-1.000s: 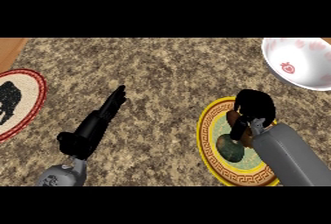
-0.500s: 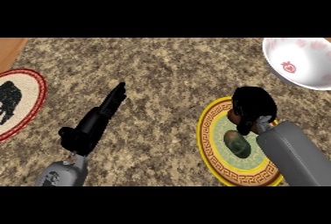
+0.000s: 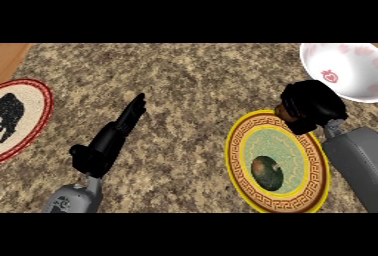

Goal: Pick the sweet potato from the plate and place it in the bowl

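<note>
Above plate rim, right hand gripping sweet potato (mostly hidden)

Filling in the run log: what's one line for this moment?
phase: transfer | right hand: curled round sweet potato, at plate far rim | left hand: open, resting | bowl: not reached

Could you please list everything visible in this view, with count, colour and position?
Sweet potato: one, brown; only an end shows from the right hand's curled fingers, above the yellow plate's upper right edge.
Yellow plate: one, yellow rim with patterned brown band and pale green centre; lower right of the counter.
Dark round item: one, dark green-brown; lying on the yellow plate.
Bowl: one, white with red motifs; upper right corner.
Red-rimmed plate: one, cream with a black figure; left edge.
Counter: one, speckled brown stone.
Left hand: one, black, fingers straight; lower left.
Right hand: one, black; between yellow plate and bowl.
</note>
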